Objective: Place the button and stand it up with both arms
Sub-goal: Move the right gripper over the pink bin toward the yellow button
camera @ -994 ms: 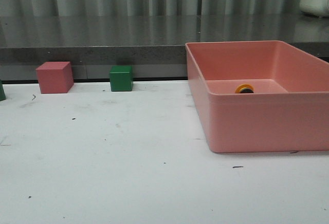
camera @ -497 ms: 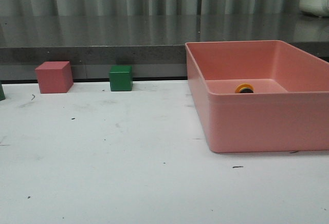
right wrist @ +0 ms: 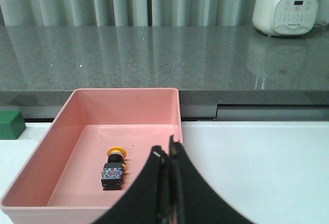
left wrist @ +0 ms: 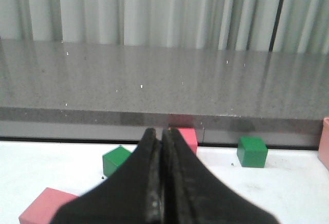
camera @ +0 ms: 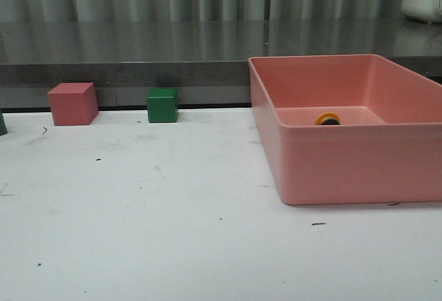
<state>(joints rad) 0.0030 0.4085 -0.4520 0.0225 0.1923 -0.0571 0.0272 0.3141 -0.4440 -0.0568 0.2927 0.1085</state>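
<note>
Figure: the scene with the task not yet begun. The button (right wrist: 113, 168) lay on its side on the floor of the pink bin (camera: 345, 170), which stood on the white surface (camera: 152, 218) toward the robot's right. In the right wrist view the yellow cap pointed toward the bin's far wall and the blue-and-black base block toward the near wall, so the long axis ran roughly front to back and close to horizontal. In the front view only the cap's rim (camera: 329, 119) showed above the near wall.

The right claw (right wrist: 169, 154) was closed on nothing, its two fingers pressed together, and it hung high up, short of the bin's near wall. The button lay ahead of it, lower, and off toward the robot's left. The left claw (left wrist: 160, 147) was likewise closed and empty, facing the cubes: a green cube (left wrist: 252, 152), a second green cube (left wrist: 117, 161) and two pink cubes (left wrist: 186, 137) (left wrist: 45, 208) near the grey counter (left wrist: 154, 85). A white appliance (right wrist: 288, 5) stood on that counter.

By this layout the right arm was judged much the nearer, and its claw would have to open and descend inside the walls to straddle the body across its axis.
</note>
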